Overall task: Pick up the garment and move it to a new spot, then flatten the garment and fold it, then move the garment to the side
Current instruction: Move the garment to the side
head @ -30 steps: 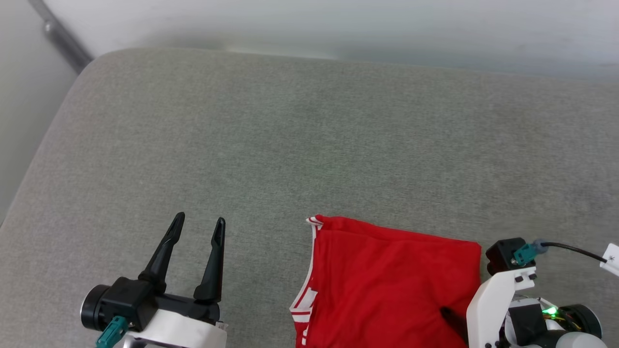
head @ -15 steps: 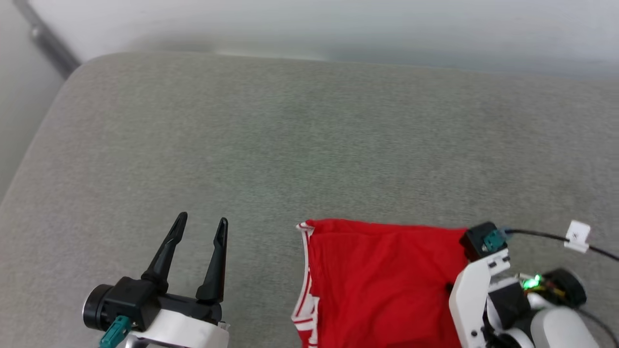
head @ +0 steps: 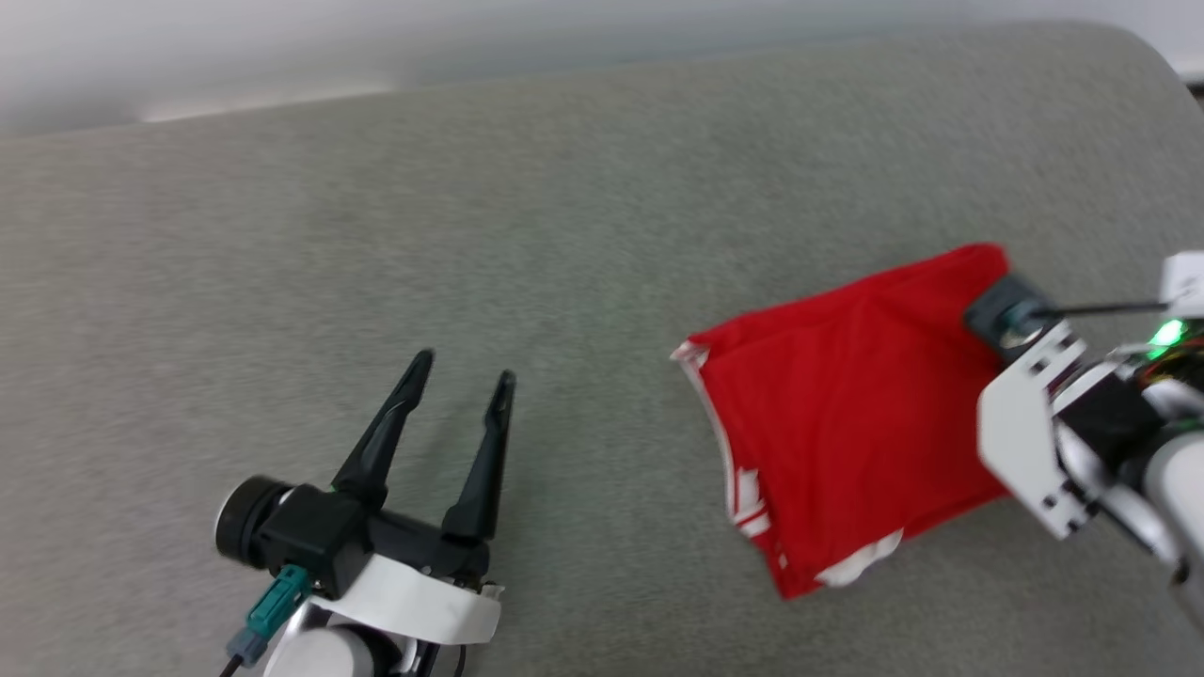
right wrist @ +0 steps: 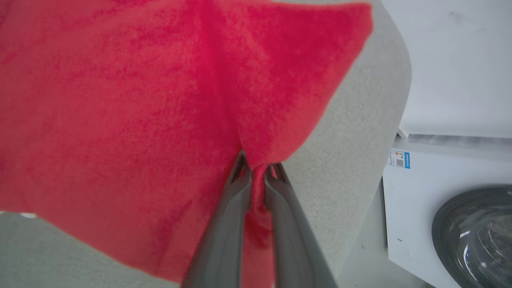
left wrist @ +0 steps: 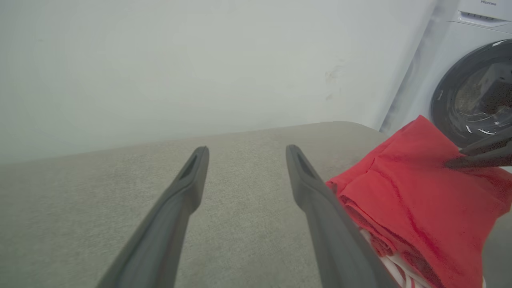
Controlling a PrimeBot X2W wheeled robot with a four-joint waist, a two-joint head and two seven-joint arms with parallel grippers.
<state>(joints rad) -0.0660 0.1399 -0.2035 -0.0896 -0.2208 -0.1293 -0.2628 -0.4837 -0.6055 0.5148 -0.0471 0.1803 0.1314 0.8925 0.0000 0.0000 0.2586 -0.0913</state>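
Head view places the red jersey garment [head: 847,404], with white striped trim at its left edge, on the right part of the grey fabric cushion [head: 470,188], lying as a compact layered packet. We judge that flattening and folding are done, since no sleeve or hem is spread out.

The right gripper [right wrist: 258,166] is clenched on a pinch of red cloth at the packet's right edge, and the cloth there rises in a small peak. The left gripper [head: 466,367] is released with its fingers apart, over bare cushion well to the left of the garment.

We judge that what is left is carrying the packet to the side, towards the cushion end beside the white washing machine [right wrist: 452,216], and letting go.
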